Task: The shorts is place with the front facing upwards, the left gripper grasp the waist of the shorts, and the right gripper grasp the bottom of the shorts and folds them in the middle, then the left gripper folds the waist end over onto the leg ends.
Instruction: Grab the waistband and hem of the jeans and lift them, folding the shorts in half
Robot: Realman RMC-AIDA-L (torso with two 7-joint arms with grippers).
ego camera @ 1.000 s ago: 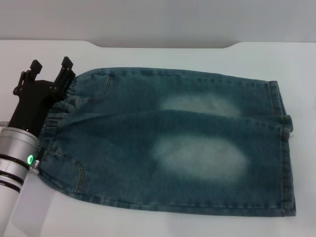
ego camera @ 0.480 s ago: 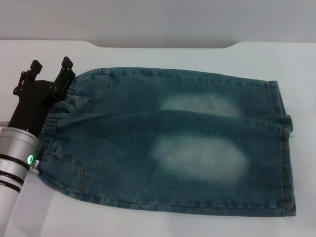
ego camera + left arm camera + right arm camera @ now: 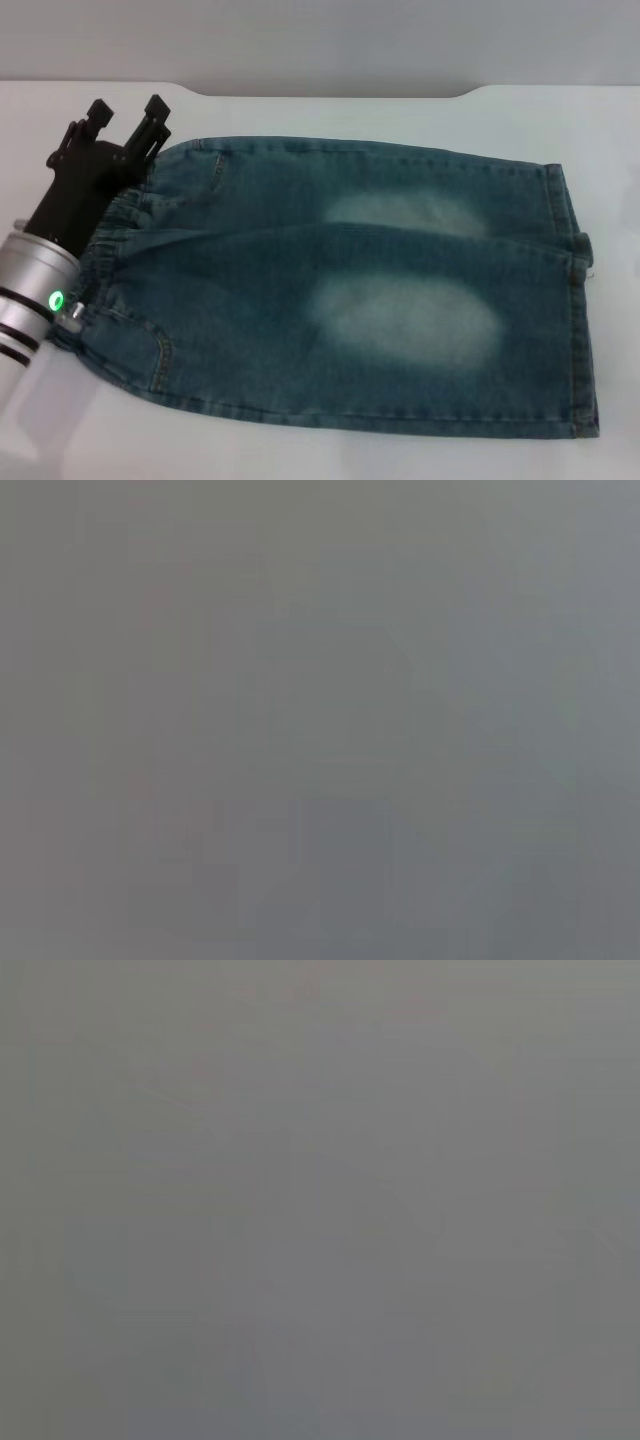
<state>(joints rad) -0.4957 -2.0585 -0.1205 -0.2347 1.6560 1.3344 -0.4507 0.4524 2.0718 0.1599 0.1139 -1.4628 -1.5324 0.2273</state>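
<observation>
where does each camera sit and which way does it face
Head view: on the robot's head, looking forward and down at the shorts on the white table; the left tool, open, shows beside the waist.
Left wrist view: on the left wrist; plain grey, nothing recognisable.
Right wrist view: on the right wrist; plain grey too.
Shared: the wrist views share only blankness.

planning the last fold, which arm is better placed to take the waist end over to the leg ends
Left. The left gripper sits at the far corner of the waist, fingers apart, nothing held. The right gripper is out of view. The shorts lie flat.
</observation>
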